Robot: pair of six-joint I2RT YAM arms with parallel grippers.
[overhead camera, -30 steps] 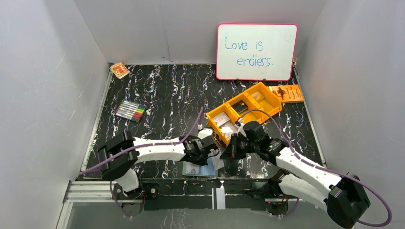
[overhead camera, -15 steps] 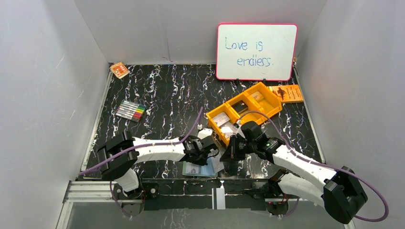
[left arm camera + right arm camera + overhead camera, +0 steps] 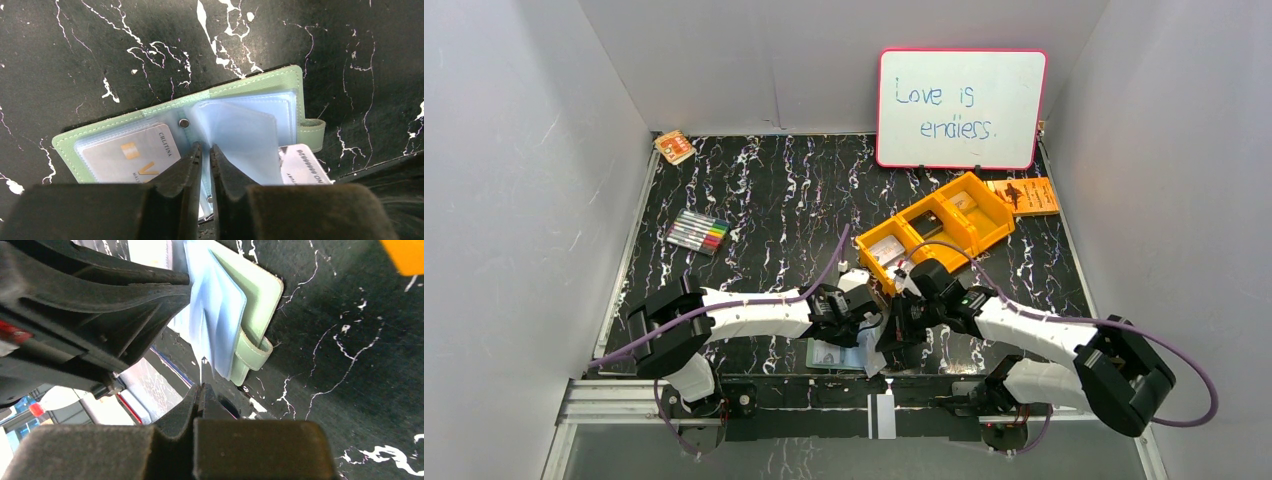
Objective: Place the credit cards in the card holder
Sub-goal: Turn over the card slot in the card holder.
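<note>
A black, white-veined table (image 3: 764, 200) stood boxed in by grey walls (image 3: 524, 150). Low in the centre of the overhead view, the green card holder (image 3: 836, 355) lay open, one credit card (image 3: 132, 155) already pocketed. The left gripper (image 3: 205, 150), fingers a sliver apart, sat over its clear leaves; whether it pinched one could not be told. The right gripper (image 3: 200, 390), clamped on a second credit card (image 3: 302, 165), stood at the holder's right edge.

The wallet's (image 3: 235, 120) near edge was hidden behind the left gripper (image 3: 206, 147), which also cut off the card (image 3: 300, 164) just right of its fingers. Ahead of the right gripper (image 3: 201, 387), a thin pale sliver (image 3: 201, 371) was too slim to identify.
</note>
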